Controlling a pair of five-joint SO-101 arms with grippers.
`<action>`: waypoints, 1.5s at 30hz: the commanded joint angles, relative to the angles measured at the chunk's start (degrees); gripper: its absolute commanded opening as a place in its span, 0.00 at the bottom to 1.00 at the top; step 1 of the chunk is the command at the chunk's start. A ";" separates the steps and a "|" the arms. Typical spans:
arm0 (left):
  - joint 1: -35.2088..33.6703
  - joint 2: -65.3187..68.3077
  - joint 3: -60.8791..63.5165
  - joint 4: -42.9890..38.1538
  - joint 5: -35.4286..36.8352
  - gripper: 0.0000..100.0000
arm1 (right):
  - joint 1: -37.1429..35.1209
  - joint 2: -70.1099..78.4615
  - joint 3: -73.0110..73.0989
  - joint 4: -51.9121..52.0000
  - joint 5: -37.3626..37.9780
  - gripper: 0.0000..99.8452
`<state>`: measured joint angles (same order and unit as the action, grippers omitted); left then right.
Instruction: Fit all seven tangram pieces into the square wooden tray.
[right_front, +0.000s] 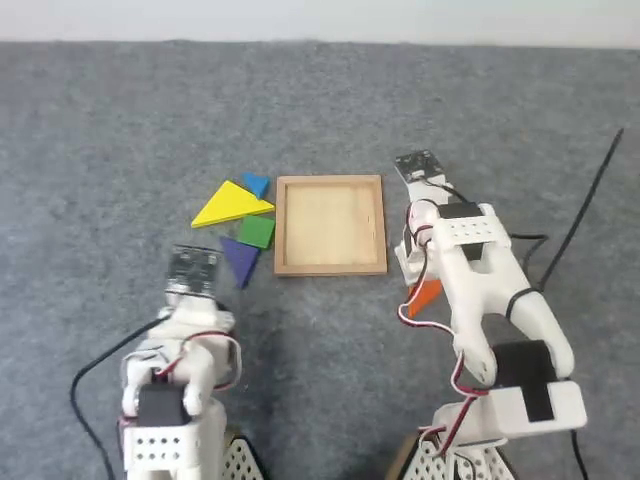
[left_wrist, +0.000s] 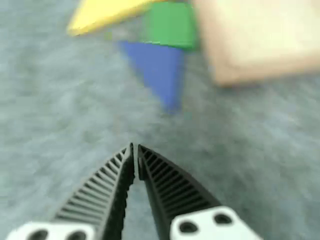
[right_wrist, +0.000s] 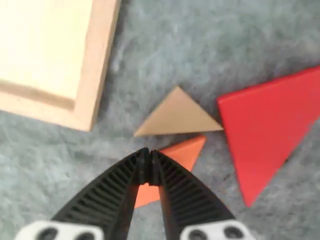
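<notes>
The square wooden tray (right_front: 331, 182) lies flat in the middle of the grey mat (right_front: 330, 90). The pieces in sight all lie on the mat outside it. At the tray's 9 o'clock there is a cluster of four. The yellow triangle (right_front: 229, 206) is the largest. A small light-blue triangle (right_front: 256, 184) sits at its 1 o'clock, and a green square (right_front: 257, 232) at its 5 o'clock, just beside the tray's rim. A dark blue triangle (right_front: 240, 260) lies at the square's 7 o'clock, just beside it. The left arm stands at the tray's 7 o'clock. The left gripper (left_wrist: 134, 148) is clenched with nothing between its jaws, above bare mat and pointing at the dark blue triangle, apart from it. The right arm stands at the tray's 3 to 4 o'clock. An orange piece (right_front: 425, 293) shows from under it at the tray's 4 o'clock. The right gripper (right_wrist: 148, 152) is also clenched tight and empty, its tips over the edge of the orange piece; whether they touch it cannot be told. A tan triangle (right_wrist: 177, 118) lies just beside the orange piece, and a red triangle (right_wrist: 267, 132) is close beside both.
</notes>
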<state>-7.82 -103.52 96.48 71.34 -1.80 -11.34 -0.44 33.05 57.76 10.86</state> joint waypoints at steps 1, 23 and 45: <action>-6.95 -0.70 -4.62 -8.53 -7.30 0.01 | -0.48 -8.84 -0.62 2.59 2.20 0.01; -5.54 3.08 0.13 -19.69 -13.36 0.17 | 8.31 13.23 -16.53 -5.58 -15.82 0.36; -4.66 3.25 0.13 -19.25 -14.77 0.17 | 9.54 28.79 -34.02 8.22 -15.56 0.35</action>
<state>-12.66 -100.79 96.92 51.74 -15.87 -3.08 26.55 4.13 61.63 -4.35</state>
